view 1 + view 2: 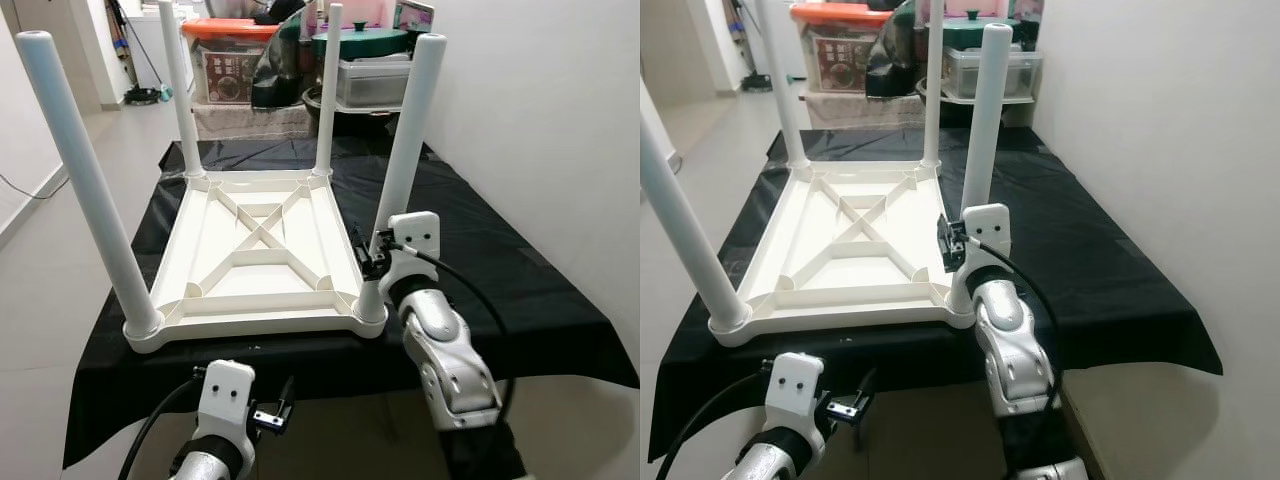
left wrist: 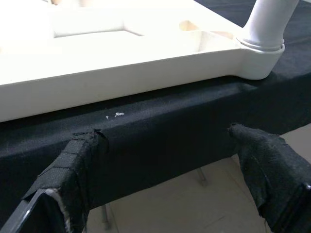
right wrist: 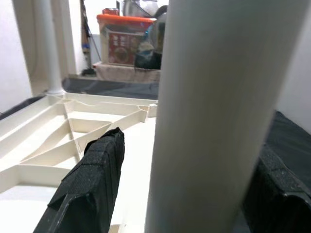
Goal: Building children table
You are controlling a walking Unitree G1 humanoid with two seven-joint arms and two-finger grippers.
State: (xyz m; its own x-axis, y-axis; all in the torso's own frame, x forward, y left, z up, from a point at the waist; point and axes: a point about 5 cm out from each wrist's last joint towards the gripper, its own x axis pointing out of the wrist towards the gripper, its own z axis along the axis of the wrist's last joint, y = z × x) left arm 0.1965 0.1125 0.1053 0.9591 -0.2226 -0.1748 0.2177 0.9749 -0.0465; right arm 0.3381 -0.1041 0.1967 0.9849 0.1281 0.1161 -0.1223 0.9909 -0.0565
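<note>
White table [image 1: 262,255] is being rested upside down on the black-draped worktop [image 1: 500,260]; its near-right leg [image 1: 405,160] is being straddled by the spread right claw [image 3: 180,194]; the left claw [image 2: 175,174], spread, is being held in front of the edge. No writing can be read.

Black cloth [image 1: 480,250], orange-lidded storage box [image 1: 225,60], green lid [image 1: 360,42] behind.
</note>
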